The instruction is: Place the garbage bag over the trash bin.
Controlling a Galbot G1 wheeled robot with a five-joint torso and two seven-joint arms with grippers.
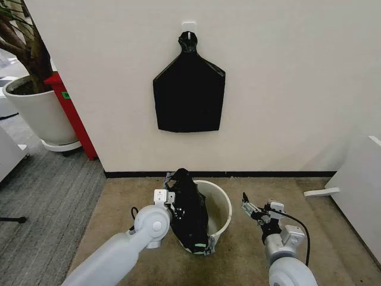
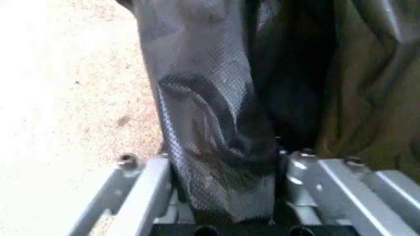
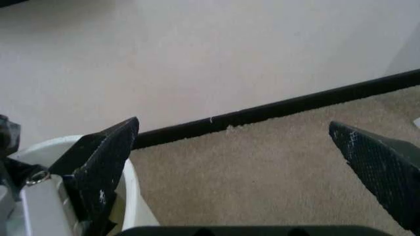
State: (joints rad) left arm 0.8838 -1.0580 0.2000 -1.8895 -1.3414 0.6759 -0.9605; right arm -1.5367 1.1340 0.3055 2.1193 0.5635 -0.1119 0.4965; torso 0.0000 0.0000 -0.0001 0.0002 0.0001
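Two end effectors at work over the carpet floor, near the wall's black baseboard (image 3: 276, 109). Left end effector (image 1: 171, 196) is at the bin's (image 1: 221, 210) left rim, closing on a fold of the bag (image 1: 189, 205); the left wrist view shows the black plastic (image 2: 217, 147) between its metal fingers (image 2: 147, 191). The bag is bunched and crumpled, draped over the left part of the rim, partly hanging inside, partly down the outer front wall. The bin stands upright on the carpet just before the baseboard. Right end effector (image 1: 253, 207) hovers just right of the bin, apart from it, fingers (image 3: 105, 152) spread wide and holding nothing. A flat black bundle (image 1: 189, 89) hangs from a wall hook above. Potted plant (image 1: 37, 107) in the far left corner.
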